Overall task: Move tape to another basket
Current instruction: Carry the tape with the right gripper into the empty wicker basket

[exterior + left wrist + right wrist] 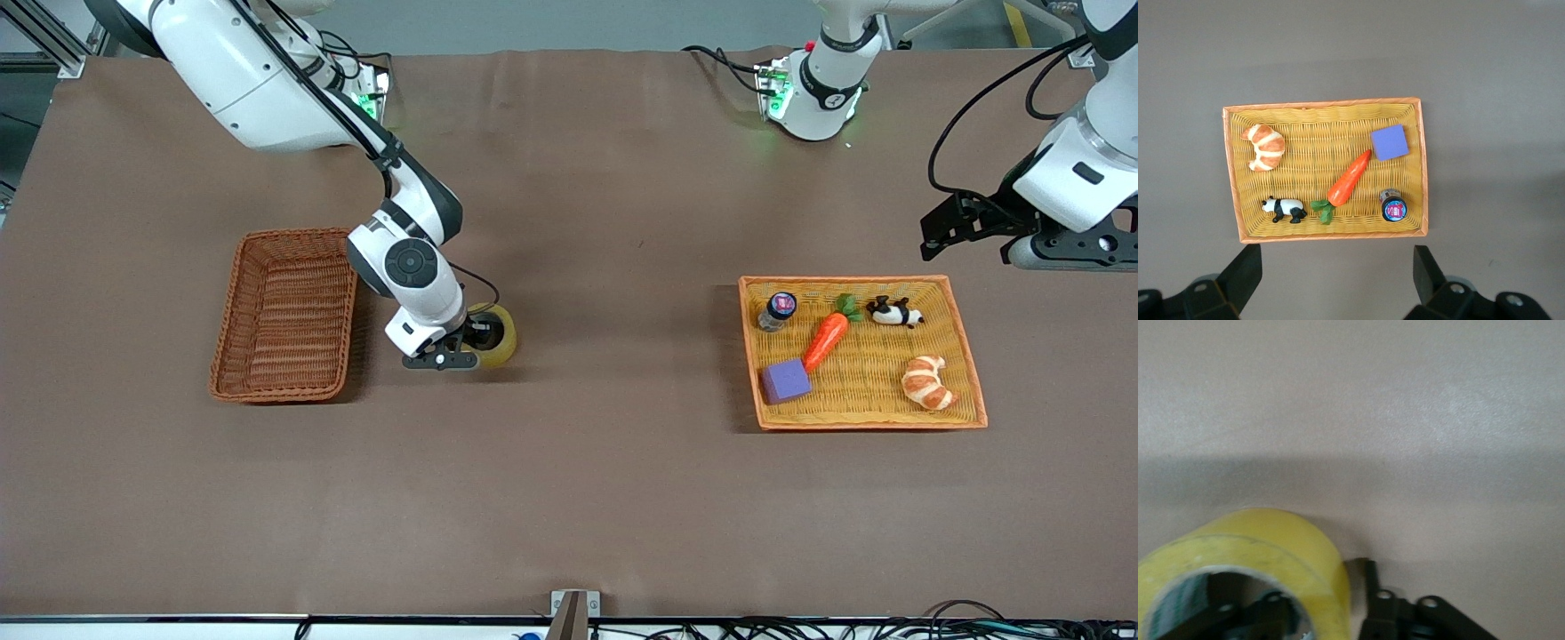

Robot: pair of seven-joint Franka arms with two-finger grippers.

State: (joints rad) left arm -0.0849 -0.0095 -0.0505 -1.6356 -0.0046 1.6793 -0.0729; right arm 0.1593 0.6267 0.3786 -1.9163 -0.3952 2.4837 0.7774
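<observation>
The tape [496,336], a yellowish ring, rests on the brown table beside the dark reddish-brown basket [284,313], toward the left arm's end from it. My right gripper [476,345] is down at the tape. In the right wrist view one finger sits inside the hole of the tape [1291,547] and the other stands just outside its wall with a thin gap, so the gripper [1321,587] is open around the wall. The basket is empty. My left gripper [956,229] waits open and empty, high over the table beside the yellow tray; it also shows in the left wrist view [1338,280].
The yellow-orange woven tray [969,391] toward the left arm's end holds a carrot [827,338], a purple block [785,380], a croissant [926,382], a panda figure [893,312] and a small jar [779,309]. It also shows in the left wrist view [1235,173].
</observation>
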